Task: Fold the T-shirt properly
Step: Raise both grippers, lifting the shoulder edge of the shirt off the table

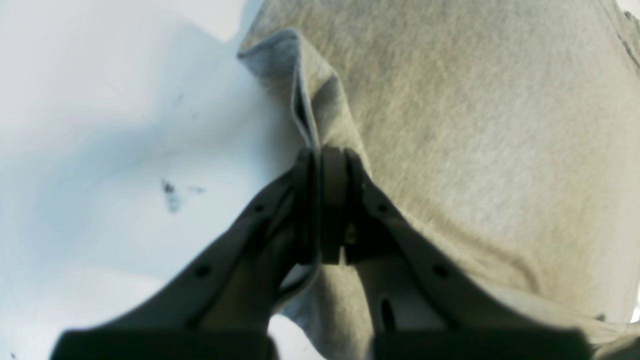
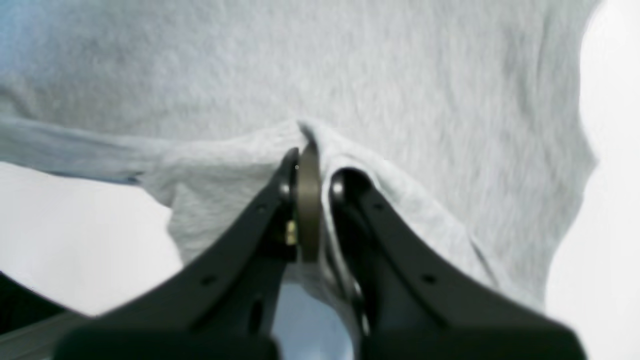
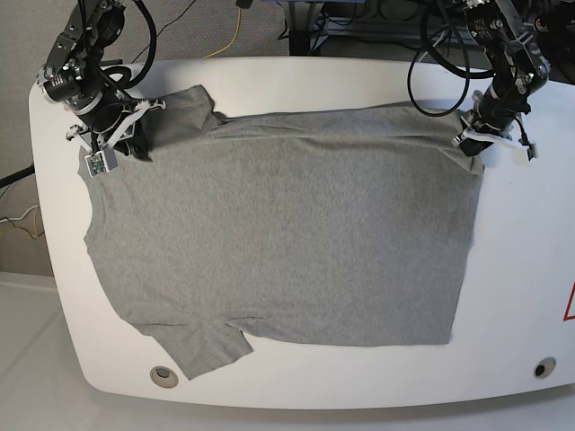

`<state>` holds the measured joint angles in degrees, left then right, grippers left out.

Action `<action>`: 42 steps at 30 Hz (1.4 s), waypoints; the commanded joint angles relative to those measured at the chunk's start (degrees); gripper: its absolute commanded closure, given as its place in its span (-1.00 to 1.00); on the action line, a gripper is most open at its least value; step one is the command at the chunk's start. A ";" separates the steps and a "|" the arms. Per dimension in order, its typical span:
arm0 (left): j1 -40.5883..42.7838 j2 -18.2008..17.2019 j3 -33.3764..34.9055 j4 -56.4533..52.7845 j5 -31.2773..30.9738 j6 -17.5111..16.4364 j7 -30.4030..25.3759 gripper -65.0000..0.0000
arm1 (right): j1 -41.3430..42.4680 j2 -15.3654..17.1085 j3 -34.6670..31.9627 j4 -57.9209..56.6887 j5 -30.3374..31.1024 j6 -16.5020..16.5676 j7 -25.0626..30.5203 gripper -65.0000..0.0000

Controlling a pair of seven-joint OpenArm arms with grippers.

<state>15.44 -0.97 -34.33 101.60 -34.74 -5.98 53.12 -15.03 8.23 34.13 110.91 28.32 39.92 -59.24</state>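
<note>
My left claw [image 1: 330,155] and right claw [image 2: 307,155] each pinch the far edge of the plain heather-grey cotton T-shirt [image 3: 287,233], spread on the white table [image 3: 521,296]. Next, I think, both must carry that edge toward the near side edge together.

blurred: both wrist views | hidden: T-shirt [image 3: 287,224] corner under left claw [image 3: 473,144]

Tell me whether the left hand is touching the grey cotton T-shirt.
Touching. The left wrist view shows the left hand shut on a raised fold at the grey cotton T-shirt edge.
</note>
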 commanded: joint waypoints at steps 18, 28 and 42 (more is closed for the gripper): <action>-5.46 -2.32 -4.05 -1.60 0.76 1.27 -1.39 0.98 | 6.54 1.49 -0.15 0.69 0.65 0.08 0.03 1.00; -8.54 -2.32 -5.45 -1.60 1.38 1.27 -1.39 0.98 | 8.30 2.01 -0.24 -0.89 0.74 -0.23 0.03 1.00; -10.91 -2.32 -5.01 -2.04 3.05 1.27 -1.47 0.98 | 10.24 3.33 -3.76 -4.58 0.65 -0.23 0.03 1.00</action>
<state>6.28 -2.39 -39.27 98.89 -31.33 -4.51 53.17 -5.91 10.79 30.15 105.54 28.53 39.88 -60.49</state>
